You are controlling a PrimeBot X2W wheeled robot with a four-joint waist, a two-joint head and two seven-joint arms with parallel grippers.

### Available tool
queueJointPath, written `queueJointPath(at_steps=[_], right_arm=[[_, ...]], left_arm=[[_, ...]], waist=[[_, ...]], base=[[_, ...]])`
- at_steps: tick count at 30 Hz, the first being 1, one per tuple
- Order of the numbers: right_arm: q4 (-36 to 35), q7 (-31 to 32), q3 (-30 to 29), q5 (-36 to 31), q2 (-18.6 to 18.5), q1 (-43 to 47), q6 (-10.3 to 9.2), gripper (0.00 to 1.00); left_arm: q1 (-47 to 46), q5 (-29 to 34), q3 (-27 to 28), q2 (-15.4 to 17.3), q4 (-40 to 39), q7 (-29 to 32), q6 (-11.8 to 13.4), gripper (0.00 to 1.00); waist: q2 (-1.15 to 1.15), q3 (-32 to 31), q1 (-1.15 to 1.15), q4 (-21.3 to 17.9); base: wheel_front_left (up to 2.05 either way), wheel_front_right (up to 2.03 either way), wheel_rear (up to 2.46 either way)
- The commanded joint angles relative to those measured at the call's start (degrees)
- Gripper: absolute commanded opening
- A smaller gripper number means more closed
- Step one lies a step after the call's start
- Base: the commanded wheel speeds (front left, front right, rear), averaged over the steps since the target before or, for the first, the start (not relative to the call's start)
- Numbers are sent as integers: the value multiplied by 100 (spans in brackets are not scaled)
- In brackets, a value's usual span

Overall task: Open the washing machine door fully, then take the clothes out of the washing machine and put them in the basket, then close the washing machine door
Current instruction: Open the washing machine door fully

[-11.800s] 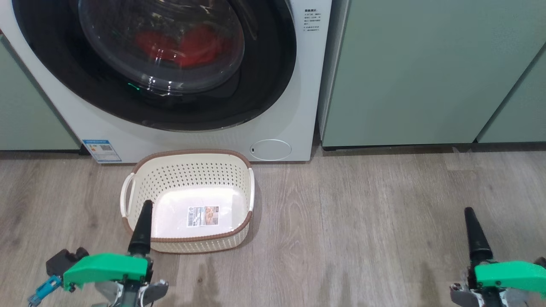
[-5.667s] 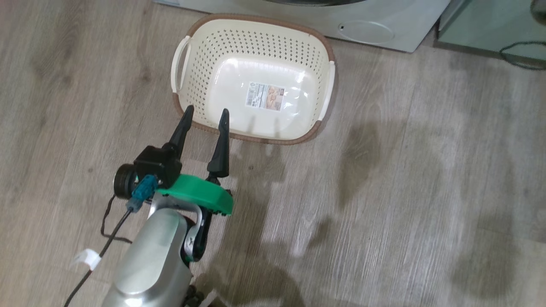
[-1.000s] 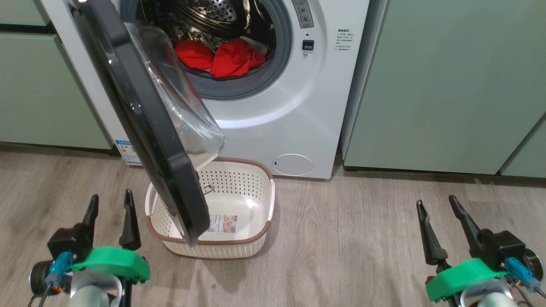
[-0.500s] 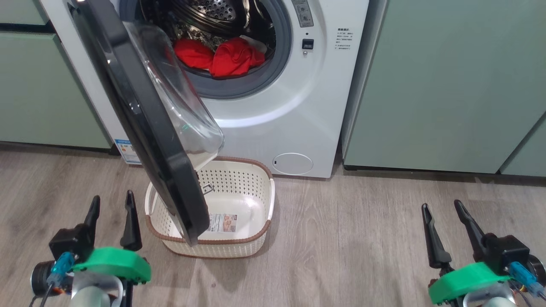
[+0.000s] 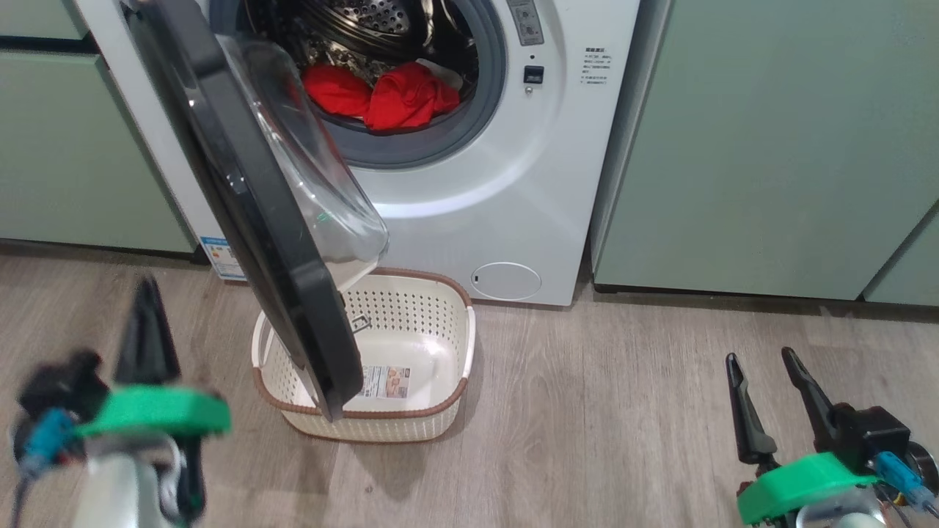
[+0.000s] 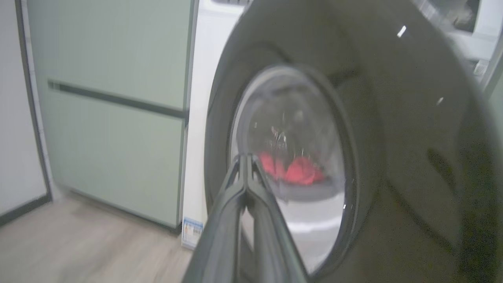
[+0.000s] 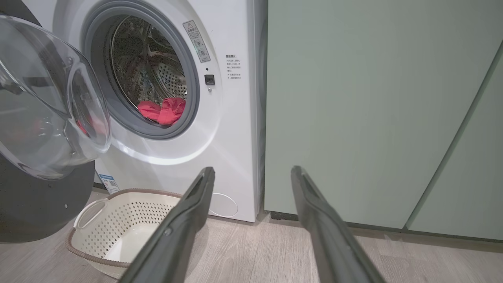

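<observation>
Bright, even light. Motion blur smears the left gripper (image 5: pixel 149 290) at 8 o'clock; the left wrist view is soft throughout. Glare streaks the washer (image 5: pixel 455 209).

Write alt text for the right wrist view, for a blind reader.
The washing machine door hangs open at left, with red clothes in the drum. A cream basket sits on the floor below; the open right gripper faces green cabinets.

Pale green cabinet (image 5: pixel 770 147), right: flat fronts, one vertical seam, dark recess along the base. Second green cabinet (image 5: pixel 66 161), left: two fronts split by a dark horizontal seam. Grey-brown wood-grain floor (image 5: pixel 601 418).
</observation>
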Motion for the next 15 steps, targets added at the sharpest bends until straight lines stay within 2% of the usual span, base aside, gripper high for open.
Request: queueJointPath(at_steps=[1,7,10,15], right_arm=[[-141,-52,83,3,-22,-93,-4,100],[-108,-52,64,26,-19,-50,-4,100],[-93,-52,71,37,-14,-30,-4,100],[-84,-52,69,48,-10,-12,-4,100]], left_arm=[[-486,-46,201,79,-444,-37,44,0],[-1039,-288,-141,79,-1643,-37,105,0],[-1406,-210,-751,79,-2434,306,140,0],[-1625,-224,-1846,79,-3220,868,260,0]], waist=[[0,-8,0,9],[0,-45,0,49],[0,-68,0,56],[0,-76,0,49]], base=[[0,0,0],[0,0,0],[0,0,0],[0,0,0]])
